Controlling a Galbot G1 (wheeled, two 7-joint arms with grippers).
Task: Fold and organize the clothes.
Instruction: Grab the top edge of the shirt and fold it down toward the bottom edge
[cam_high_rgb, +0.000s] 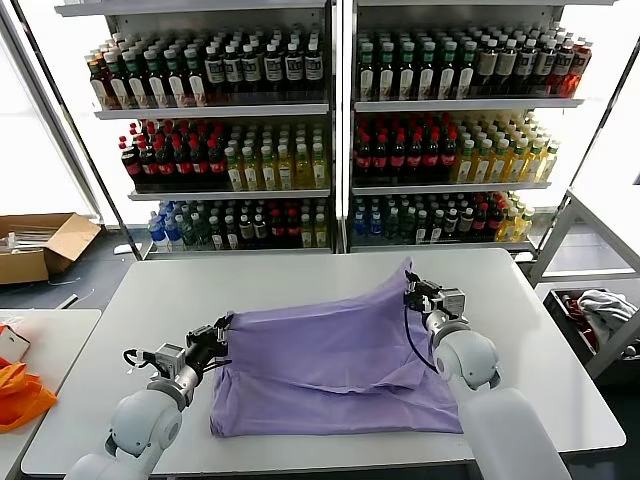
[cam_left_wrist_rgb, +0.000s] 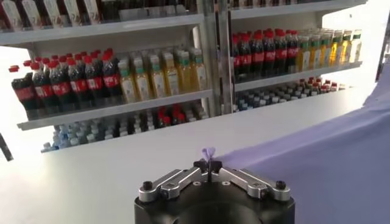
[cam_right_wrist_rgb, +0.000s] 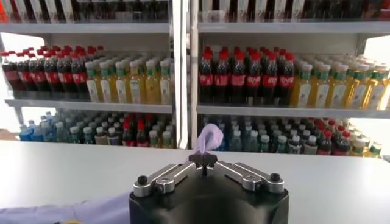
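Two hands (cam_high_rgb: 226, 326) (cam_high_rgb: 410, 290), each pinching lavender T-shirt (cam_high_rgb: 330, 360) corners.

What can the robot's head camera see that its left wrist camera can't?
Only the head view shows both arms, the right gripper pinching the T-shirt's far corner, and a cardboard box on the floor. Only the left wrist view shows the left gripper shut on a tiny tuft of cloth up close. Both show the lavender T-shirt, white table and drink shelves.
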